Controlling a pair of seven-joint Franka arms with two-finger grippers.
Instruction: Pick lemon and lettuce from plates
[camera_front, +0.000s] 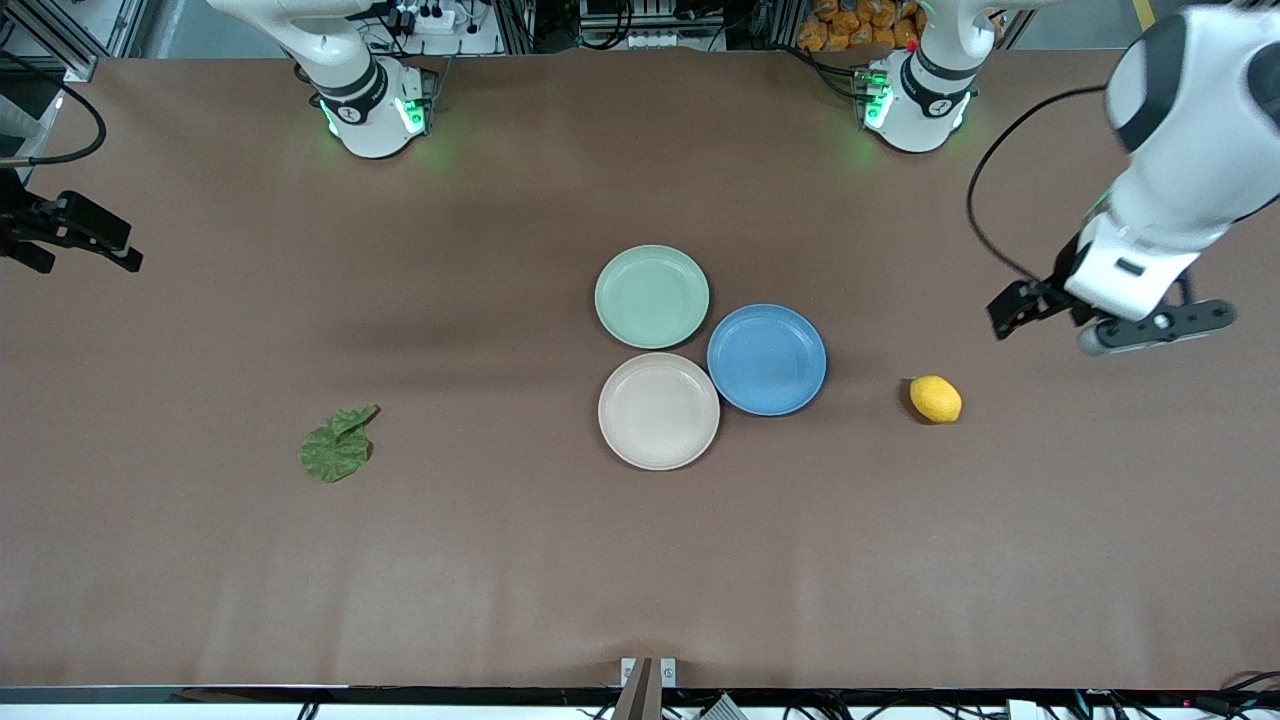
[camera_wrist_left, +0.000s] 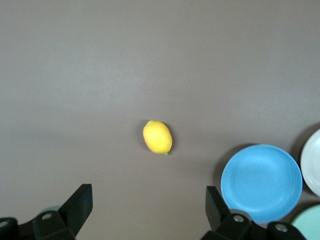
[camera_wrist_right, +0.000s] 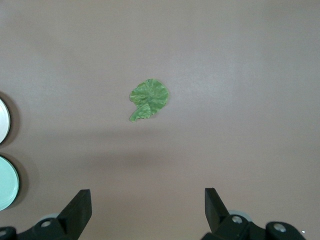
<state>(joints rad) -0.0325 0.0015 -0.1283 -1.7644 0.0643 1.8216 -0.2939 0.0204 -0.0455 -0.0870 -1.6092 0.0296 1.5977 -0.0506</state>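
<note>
The lemon (camera_front: 935, 398) lies on the bare table toward the left arm's end, apart from the plates; it also shows in the left wrist view (camera_wrist_left: 157, 137). The lettuce (camera_front: 338, 450) lies flat on the table toward the right arm's end and shows in the right wrist view (camera_wrist_right: 148, 99). The mint green plate (camera_front: 652, 296) and the cream plate (camera_front: 659, 410) are both empty at mid-table. My left gripper (camera_front: 1015, 308) hangs open and empty high in the air, well away from the lemon (camera_wrist_left: 149, 210). My right gripper (camera_front: 75, 240) is open and empty, up at the right arm's end of the table (camera_wrist_right: 148, 210).
A blue plate (camera_front: 767, 359), also empty, touches the other two plates on the side toward the lemon; it shows in the left wrist view (camera_wrist_left: 261, 182). The brown table top (camera_front: 500, 560) stretches wide around the plates.
</note>
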